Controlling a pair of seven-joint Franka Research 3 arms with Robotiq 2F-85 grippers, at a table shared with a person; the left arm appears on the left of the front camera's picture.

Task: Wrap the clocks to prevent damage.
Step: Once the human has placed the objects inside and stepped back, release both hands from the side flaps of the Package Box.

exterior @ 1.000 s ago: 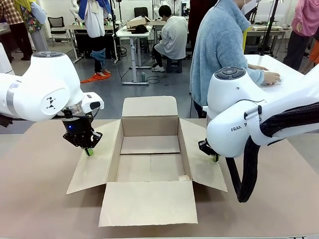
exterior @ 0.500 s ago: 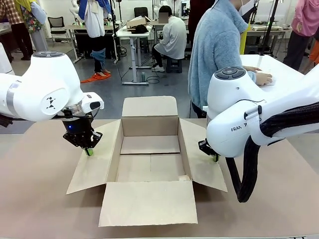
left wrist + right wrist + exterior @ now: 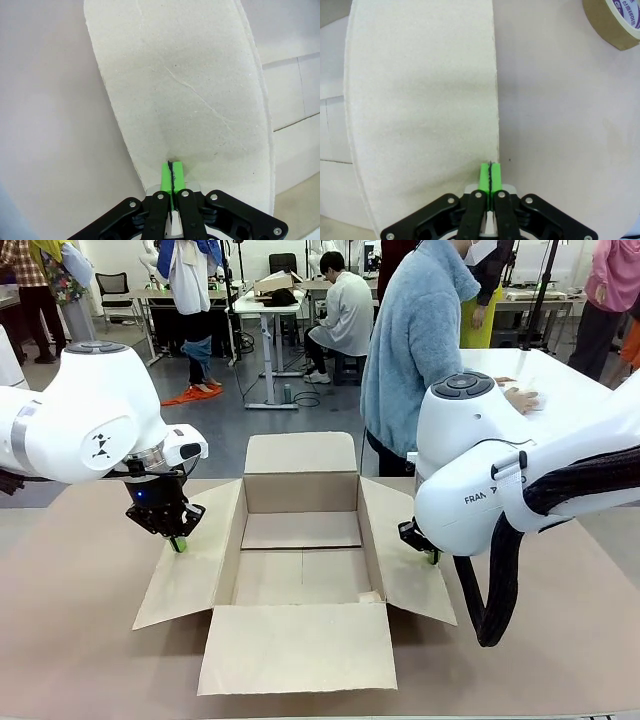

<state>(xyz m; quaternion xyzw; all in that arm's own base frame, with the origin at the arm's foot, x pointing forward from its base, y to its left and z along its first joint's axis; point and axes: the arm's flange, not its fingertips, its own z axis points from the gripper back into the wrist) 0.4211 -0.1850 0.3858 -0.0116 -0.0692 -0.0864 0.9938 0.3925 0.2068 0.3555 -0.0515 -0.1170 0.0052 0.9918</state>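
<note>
The left fingers (image 3: 166, 177) are clenched pad to pad with nothing between them, their green tips (image 3: 178, 544) down at the outer edge of the left flap (image 3: 190, 570) of the open cardboard box (image 3: 300, 493). The right fingers (image 3: 484, 177) are clenched on nothing too, tips (image 3: 432, 557) at the outer edge of the right flap (image 3: 405, 560), where cardboard meets the bench (image 3: 80, 640). The box sits mid-bench between the arms, all four flaps spread outward. A roll of brown tape (image 3: 615, 22) lies on the bench beyond the right flap. Past the far edge a person (image 3: 415, 350) in a blue fleecy top leans toward a white table (image 3: 570, 375), one hand (image 3: 520, 398) on it.
</note>
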